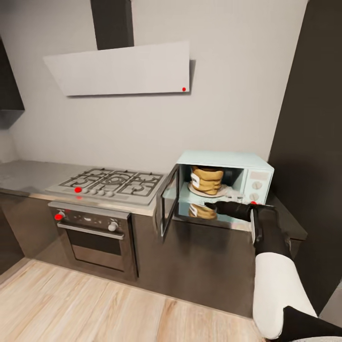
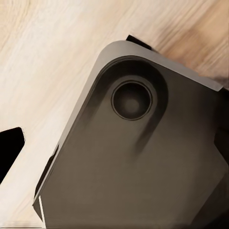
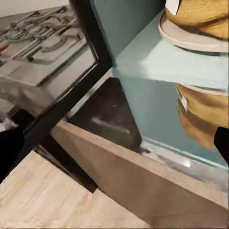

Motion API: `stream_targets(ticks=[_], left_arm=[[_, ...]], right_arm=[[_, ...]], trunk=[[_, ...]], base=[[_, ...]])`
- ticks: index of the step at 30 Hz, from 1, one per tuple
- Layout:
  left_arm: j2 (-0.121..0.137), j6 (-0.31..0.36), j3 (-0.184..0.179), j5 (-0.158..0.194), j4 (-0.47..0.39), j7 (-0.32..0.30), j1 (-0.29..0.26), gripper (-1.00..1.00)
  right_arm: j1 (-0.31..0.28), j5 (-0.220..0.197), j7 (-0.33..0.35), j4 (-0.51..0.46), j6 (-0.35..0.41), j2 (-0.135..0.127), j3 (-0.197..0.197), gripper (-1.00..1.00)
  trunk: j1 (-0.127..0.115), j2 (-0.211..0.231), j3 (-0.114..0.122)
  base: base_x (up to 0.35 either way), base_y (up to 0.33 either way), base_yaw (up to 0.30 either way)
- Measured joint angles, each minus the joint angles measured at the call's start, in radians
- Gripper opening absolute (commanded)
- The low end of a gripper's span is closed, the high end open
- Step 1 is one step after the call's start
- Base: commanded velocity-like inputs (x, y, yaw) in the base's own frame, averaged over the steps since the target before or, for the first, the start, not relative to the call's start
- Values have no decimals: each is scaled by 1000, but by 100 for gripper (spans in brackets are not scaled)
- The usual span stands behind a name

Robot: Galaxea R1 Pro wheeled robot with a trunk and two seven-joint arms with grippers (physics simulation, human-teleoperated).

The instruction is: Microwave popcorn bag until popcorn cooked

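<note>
The popcorn bag stands upright on the pale round plate inside the microwave, whose door hangs open to the left; the bag mirrors in the glossy worktop in front of the microwave. The right gripper reaches just in front of the opening, dark against dark, so whether its jaws are apart or together I cannot tell. The microwave sits on the grey worktop beside the gas hob, with the built-in oven below; the left wrist view shows a dark rounded robot part over the wooden floor.

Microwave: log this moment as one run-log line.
popcorn bag: upright on turntable inside microwave | door: open | right gripper: at opening, empty | heating: not started
</note>
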Motion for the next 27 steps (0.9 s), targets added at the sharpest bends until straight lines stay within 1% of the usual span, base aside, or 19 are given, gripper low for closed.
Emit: stream_targets(ticks=[3,4,6,7,8,9,11,13,14,16,17,18,19,21,22,23,24,25,27], left_arm=[[-1,0,0,0,0,0,0,100],[0,0,0,0,0,0,0,100],[0,0,0,0,0,0,0,100],[0,0,0,0,0,0,0,100],[0,0,0,0,0,0,0,100],[0,0,0,0,0,0,0,100],[0,0,0,0,0,0,0,100],[0,0,0,0,0,0,0,100],[0,0,1,1,0,0,0,100],[0,0,1,3,0,0,0,100],[0,0,1,4,0,0,0,100],[0,0,1,4,0,0,0,100],[0,0,1,5,0,0,0,100],[0,0,2,5,0,0,0,100],[0,0,3,7,0,0,0,100],[0,0,3,8,0,0,0,100],[0,0,4,9,0,1,0,100],[0,3,3,8,0,0,0,100],[0,7,2,5,0,0,0,100]], right_arm=[[0,-2,38,-8,100,-40,7,100],[0,-2,45,-9,159,-46,11,100],[0,-2,47,-9,207,-48,28,100],[0,9,47,-6,222,-49,38,100],[0,34,48,0,231,-49,43,100],[1,79,48,4,261,-46,48,100],[1,122,48,14,307,-42,50,100],[13,144,48,40,326,-45,50,100],[34,163,47,55,328,-45,51,100],[106,236,45,82,326,-47,50,100],[148,285,42,94,321,-47,50,100],[199,336,40,126,301,-46,50,100],[236,360,34,175,267,-46,49,100],[267,376,-4,308,189,-46,49,100],[277,378,-129,454,91,-47,46,100],[281,371,-260,655,-12,-48,31,100],[282,362,-350,760,-87,-49,11,100],[283,356,-453,874,-171,-59,-9,100],[294,343,-550,960,-288,-74,-17,100]], trunk=[[0,0,0],[0,0,0],[0,0,0],[0,0,0],[0,0,0],[0,0,0],[0,0,0],[0,0,0],[0,0,0],[0,0,0],[0,0,0],[-1,0,0],[-1,0,0],[-1,0,0],[-1,0,0],[-1,0,0],[-1,0,0],[-1,0,0],[-1,0,0]], base=[[-334,0,0],[-334,0,0],[-334,0,0],[-334,0,0],[-334,0,0],[-334,0,0],[-334,0,0],[-289,0,0],[-129,0,0],[-63,0,0],[-17,0,0],[-9,0,0],[-5,0,0],[-1,0,0],[0,0,0],[0,0,0],[103,0,0],[179,0,0],[253,0,0]])
